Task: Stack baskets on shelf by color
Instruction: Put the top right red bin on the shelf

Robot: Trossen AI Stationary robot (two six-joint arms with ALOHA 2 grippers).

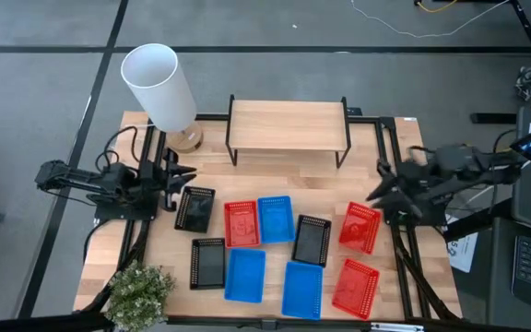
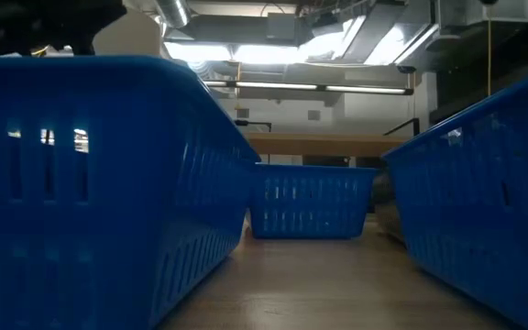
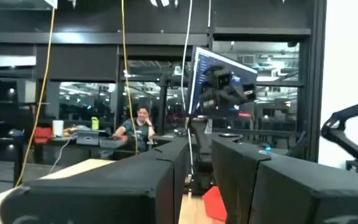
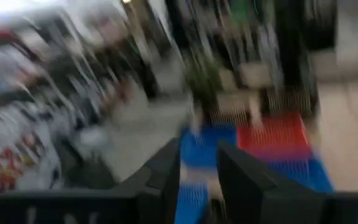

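The left jaws (image 1: 181,175) sit at the left side of the desk (image 1: 367,166), just past a black basket (image 1: 194,208), and they are a little apart with nothing between them. The right jaws (image 1: 381,189) hang at the right side of the desk, near a red basket (image 1: 359,226), and they too show a small gap and hold nothing. The desk is pale wood with a smooth top. The shelf (image 1: 289,124) stands at the back of the desk, in the middle; it has a flat light wood plank on thin black metal legs, and its top is bare. Nine baskets lie on the desk in front of the shelf, none of them on it. They are small plastic boxes, longer than they are wide, with walls full of little holes. Three are black: one by the left jaws, one (image 1: 208,263) nearer the front, and one (image 1: 312,241) in the middle. Three are blue (image 1: 276,219) (image 1: 244,276) (image 1: 302,290), and from the low view their slotted walls look tall. Three are red: one (image 1: 241,224) just beside a blue one, and two at the right, with the last (image 1: 355,287) near the front edge. A white tube-shaped lamp (image 1: 159,86) leans at the back left, and a bushy green plant (image 1: 138,291) sits at the front left corner.
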